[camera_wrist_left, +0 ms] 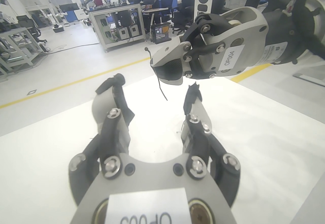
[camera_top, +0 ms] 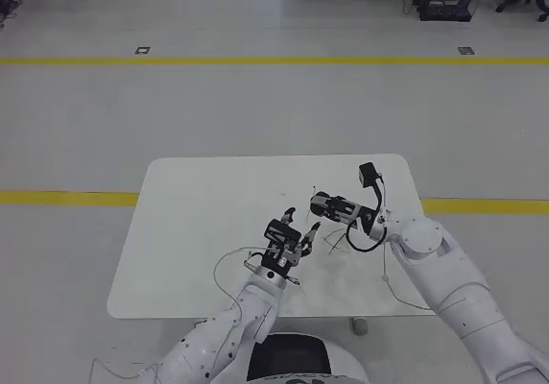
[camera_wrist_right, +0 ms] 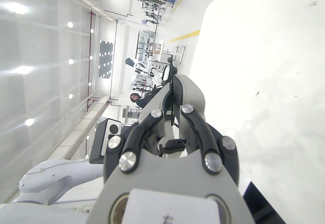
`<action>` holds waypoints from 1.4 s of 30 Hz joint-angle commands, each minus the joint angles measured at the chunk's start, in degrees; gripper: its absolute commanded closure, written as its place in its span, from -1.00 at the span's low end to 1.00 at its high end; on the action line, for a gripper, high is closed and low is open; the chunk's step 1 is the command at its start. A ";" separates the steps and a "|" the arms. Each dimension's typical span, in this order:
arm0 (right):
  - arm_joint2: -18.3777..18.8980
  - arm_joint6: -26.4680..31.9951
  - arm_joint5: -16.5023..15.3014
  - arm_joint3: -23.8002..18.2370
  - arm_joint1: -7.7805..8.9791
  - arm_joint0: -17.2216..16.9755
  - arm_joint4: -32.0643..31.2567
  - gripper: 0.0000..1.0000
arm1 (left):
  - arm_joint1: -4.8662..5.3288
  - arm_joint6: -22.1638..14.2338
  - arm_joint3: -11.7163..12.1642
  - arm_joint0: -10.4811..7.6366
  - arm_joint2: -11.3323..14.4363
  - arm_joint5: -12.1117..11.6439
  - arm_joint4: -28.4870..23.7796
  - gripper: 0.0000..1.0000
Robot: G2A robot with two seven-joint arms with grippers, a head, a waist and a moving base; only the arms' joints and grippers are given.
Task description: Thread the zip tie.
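Right gripper (camera_wrist_right: 173, 98): the fingers are pressed together, pinching the zip tie (camera_wrist_right: 173, 85), a thin black strip held edge-on between them. A short end with a small head pokes out past the fingertips.

Seen from the left wrist, the same gripper (camera_wrist_left: 166, 71) lies on its side above the white table (camera_wrist_left: 266, 138). One dark ribbed pad (camera_wrist_left: 170, 69) faces this camera. The zip tie (camera_wrist_left: 160, 85) passes through the grip. Its short end rises at 11 o'clock from the pads, and its longer tail slants down at 5 o'clock toward the table top.

Left gripper (camera_wrist_left: 156, 84): spread wide and holding nothing. Its two black-wrapped fingers (camera_wrist_left: 119, 100) stand apart, one on each side of the hanging tail, with their tips just beneath the right gripper. Whether either finger touches the tie cannot be told.

From overhead, the left gripper (camera_top: 301, 237) sits a little to the 3 o'clock side of the middle of the table (camera_top: 198, 192). The right gripper (camera_top: 317, 204) lies at 1 o'clock from it, near but apart.

Further out, a black cable (camera_top: 359, 244) loops beneath the right wrist, and a black camera block (camera_top: 368, 176) stands at 12 o'clock from that wrist. On the floor, a yellow line (camera_top: 54, 198) runs out from behind the table at 9 and 3 o'clock.
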 commanded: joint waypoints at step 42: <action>0.07 3.39 -1.09 1.45 -0.70 0.25 -0.36 1.00 | -1.16 0.44 0.63 0.97 -1.56 -1.01 1.48 0.74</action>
